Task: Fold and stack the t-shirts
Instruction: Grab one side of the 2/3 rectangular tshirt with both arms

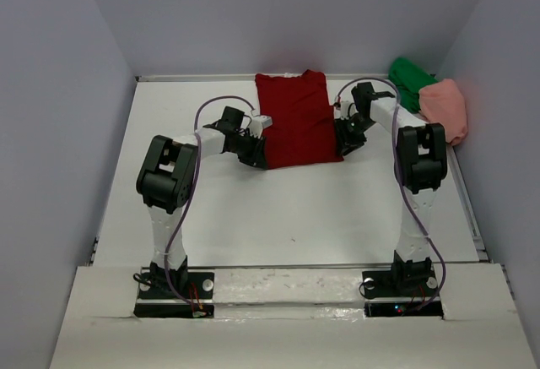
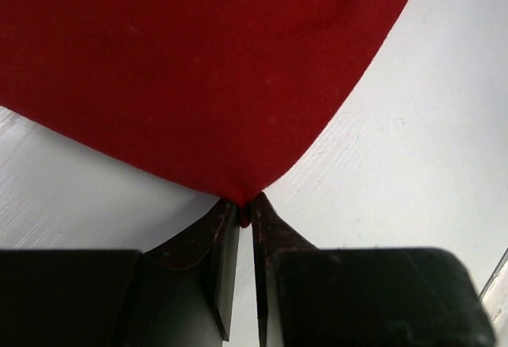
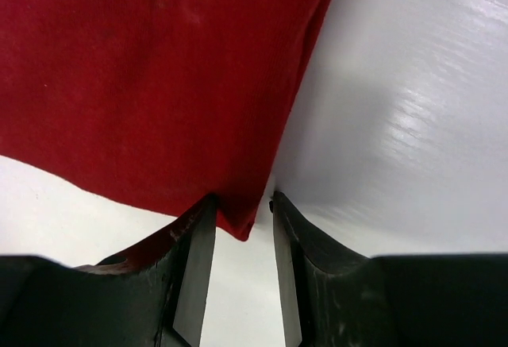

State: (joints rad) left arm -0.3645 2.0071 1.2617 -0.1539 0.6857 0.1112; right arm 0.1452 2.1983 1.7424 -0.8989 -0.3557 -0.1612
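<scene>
Pre-fold grasp: left end effector pinches dark red fabric t-shirt near corner; right end effector gapes astride its corner; needs closing.

White table (glossy, evenly lit) between plain grey walls

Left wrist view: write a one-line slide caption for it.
The left gripper pinches a corner of the dark red t-shirt on the white table between its jaws.
</scene>
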